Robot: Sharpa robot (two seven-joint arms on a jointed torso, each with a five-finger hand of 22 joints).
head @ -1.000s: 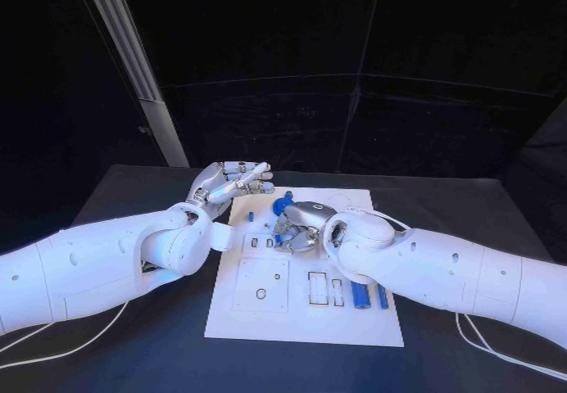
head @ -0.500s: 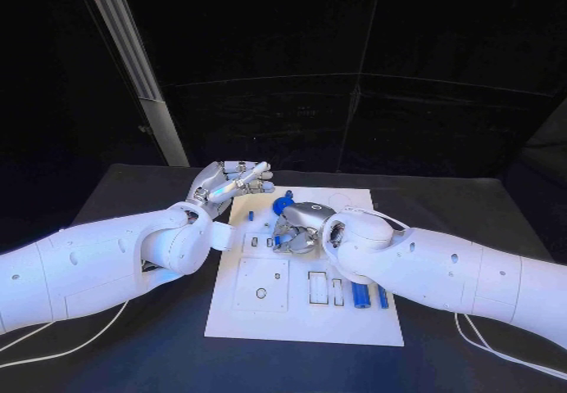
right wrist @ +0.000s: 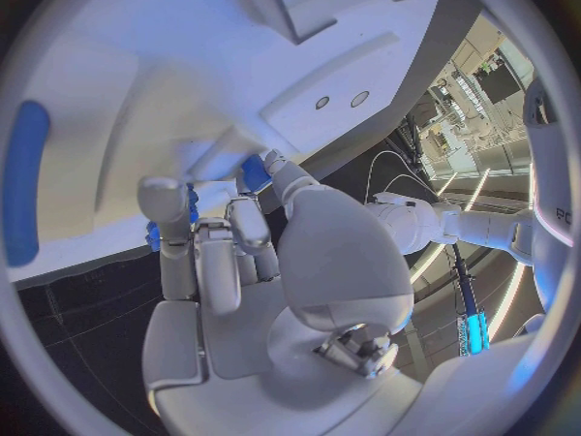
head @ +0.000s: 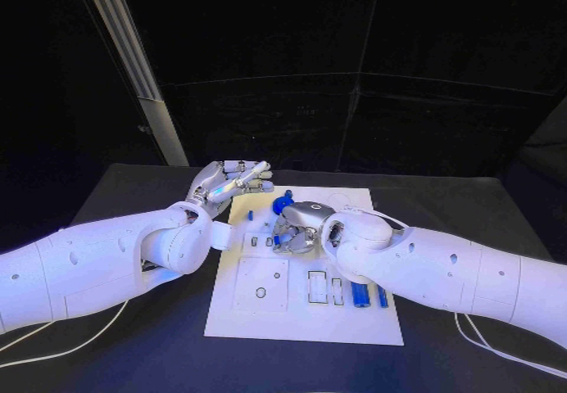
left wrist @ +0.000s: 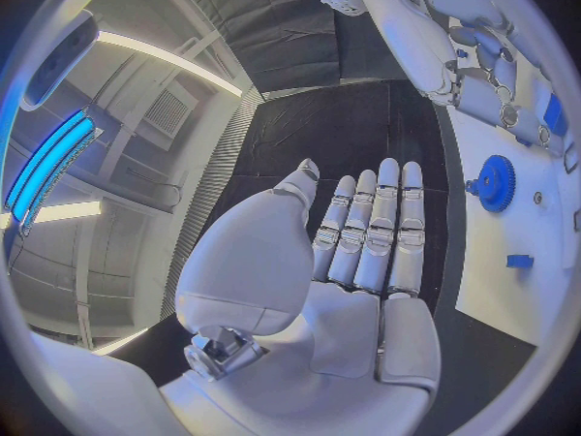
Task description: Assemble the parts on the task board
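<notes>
I saw the white task board (head: 296,315) lying flat in the middle of the black table (head: 142,184), with little slots cut in it, two long blue parts (head: 360,294) side by side near my right arm, and a round blue part with teeth like a gear (left wrist: 494,181) near the far end. My right hand (head: 301,225) was down on the board with its fingers curled around a small blue piece (right wrist: 253,173). My left hand (head: 227,184) was up beside the board's far left corner, flat and loose, holding nothing.

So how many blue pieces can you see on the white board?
4, maybe more hidden: a gear at the far end, a small piece beside it, and two bars at the near right. The right hand may hide some.
</notes>
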